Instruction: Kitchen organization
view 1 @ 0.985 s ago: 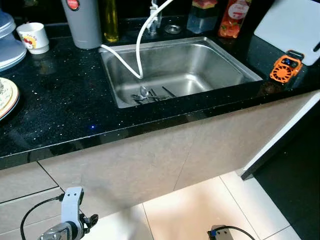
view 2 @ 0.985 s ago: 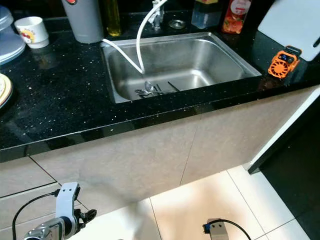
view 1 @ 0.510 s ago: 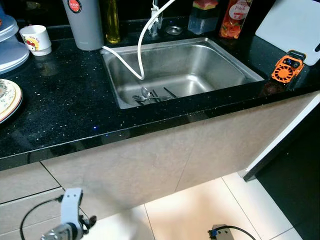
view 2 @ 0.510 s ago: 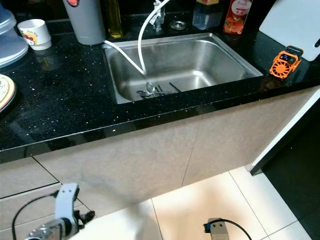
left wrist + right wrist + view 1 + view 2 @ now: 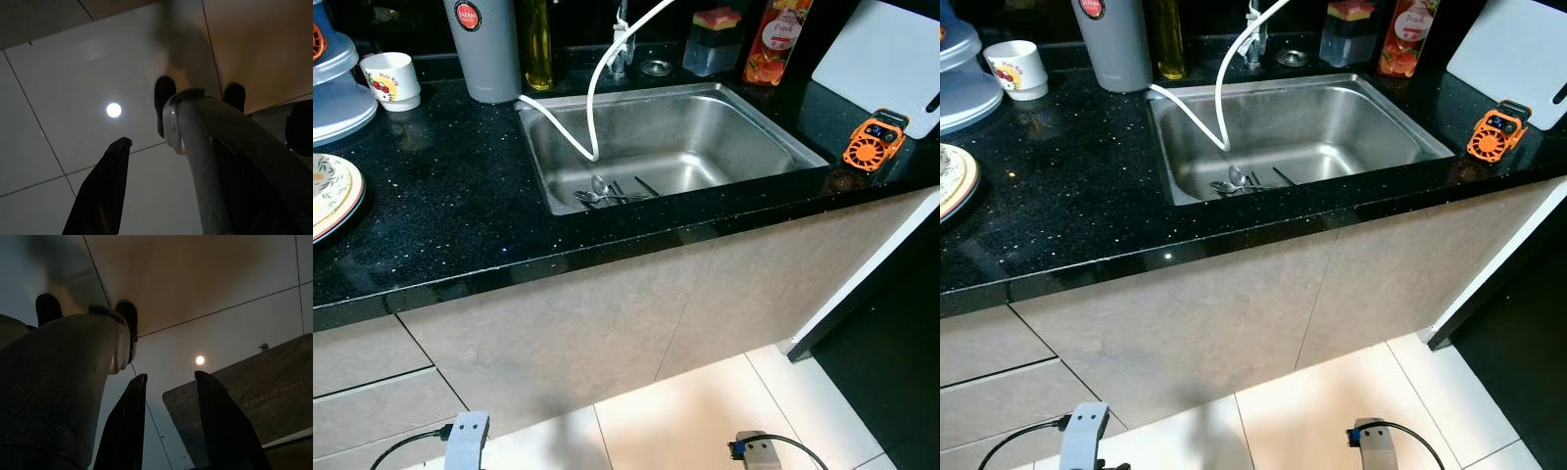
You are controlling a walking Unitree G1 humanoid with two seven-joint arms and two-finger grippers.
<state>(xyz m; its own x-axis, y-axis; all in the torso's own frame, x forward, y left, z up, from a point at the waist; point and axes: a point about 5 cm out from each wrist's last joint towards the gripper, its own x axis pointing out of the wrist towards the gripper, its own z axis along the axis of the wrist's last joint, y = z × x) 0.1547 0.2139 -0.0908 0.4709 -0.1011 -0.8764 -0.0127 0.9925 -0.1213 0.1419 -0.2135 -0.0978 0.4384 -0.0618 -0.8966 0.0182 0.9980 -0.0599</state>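
The left arm has dropped lower at the bottom edge of the head views since a second ago, and the camera has shifted slightly, so the counter sits a little differently in frame. The stainless sink (image 5: 666,137) is set in the black speckled countertop (image 5: 440,215) at about 12 o'clock, with spoons and other cutlery (image 5: 607,192) lying at its front left corner and a white hose (image 5: 592,98) curving down into the basin. At 11 o'clock stands a grey canister (image 5: 487,44), with a yellow oil bottle (image 5: 536,44) just beside it. A white cup (image 5: 393,78) is at 10 o'clock, and a patterned plate (image 5: 335,194) at 9 o'clock. An orange gadget (image 5: 873,143) rests at 2 o'clock, near a white cutting board (image 5: 886,54). The left gripper (image 5: 100,196) hangs over pale floor tiles (image 5: 58,88); whether its fingers are parted I cannot tell. The right gripper (image 5: 168,421) hangs with its fingers apart, holding nothing.
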